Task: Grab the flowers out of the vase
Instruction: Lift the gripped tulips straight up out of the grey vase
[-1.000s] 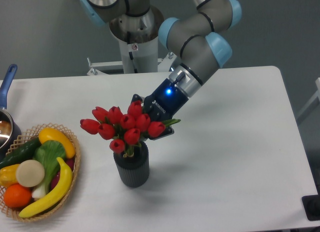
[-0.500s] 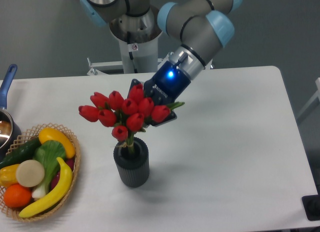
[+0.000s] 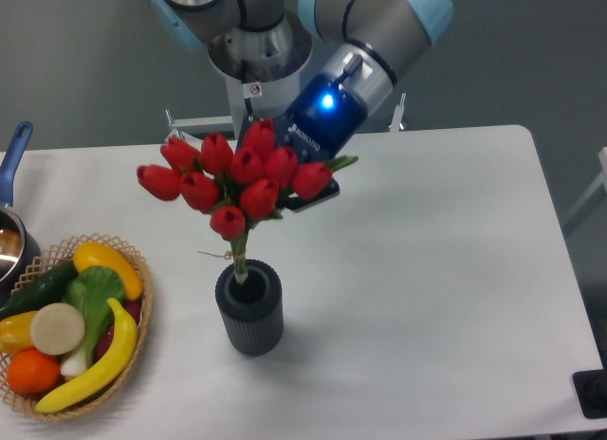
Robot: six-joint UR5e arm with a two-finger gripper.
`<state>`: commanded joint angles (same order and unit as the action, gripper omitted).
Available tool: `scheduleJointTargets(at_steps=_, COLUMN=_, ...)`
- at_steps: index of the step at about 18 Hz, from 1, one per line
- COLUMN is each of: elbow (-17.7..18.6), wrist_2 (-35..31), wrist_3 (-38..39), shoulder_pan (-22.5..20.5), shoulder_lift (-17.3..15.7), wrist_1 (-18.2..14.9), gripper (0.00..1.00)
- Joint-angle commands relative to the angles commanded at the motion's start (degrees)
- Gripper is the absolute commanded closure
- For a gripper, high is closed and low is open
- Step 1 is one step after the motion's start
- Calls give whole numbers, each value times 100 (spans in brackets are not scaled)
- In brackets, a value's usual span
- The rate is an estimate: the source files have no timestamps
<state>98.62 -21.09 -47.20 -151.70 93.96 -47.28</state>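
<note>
From the fixed camera we see the flowers (image 3: 232, 182) raised above the vase (image 3: 249, 307), their red buds spread wider than the vase's rim. The lower ends of the green stems reach down into the vase mouth, so the bunch is not yet clear of it. The vase stands upright on the white tabletop (image 3: 446, 269), nearer the front edge than the back and somewhat left of the middle.

The claw (image 3: 285, 179) sits behind the buds on their right side, with a blue light glowing on its body. Its fingers are mostly hidden by the tulips; it appears to be closed on the flowers, though we cannot see the contact itself.

At the front left corner of the tabletop a wicker basket (image 3: 133, 260) holds fruit and vegetables. At the left edge, a pot with a blue handle (image 3: 13, 160) is partly cut off.
</note>
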Motion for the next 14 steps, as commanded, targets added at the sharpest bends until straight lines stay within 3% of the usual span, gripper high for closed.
scheduleJointTargets(at_steps=4, elbow=-475, wrist_2=-87, wrist_3=623, shoulder_pan=-18, shoulder_lift=9, wrist_1=-26, gripper=64)
scheduleJointTargets(at_steps=8, elbow=-537, wrist_2=-97, wrist_3=634, shoulder_pan=-201, shoulder_lift=0, wrist_1=-18, gripper=64)
scheduleJointTargets(at_steps=14, elbow=-660, wrist_2=-202, wrist_3=380, shoulder_pan=-869, shoulder_lift=0, wrist_1=-18, gripper=64)
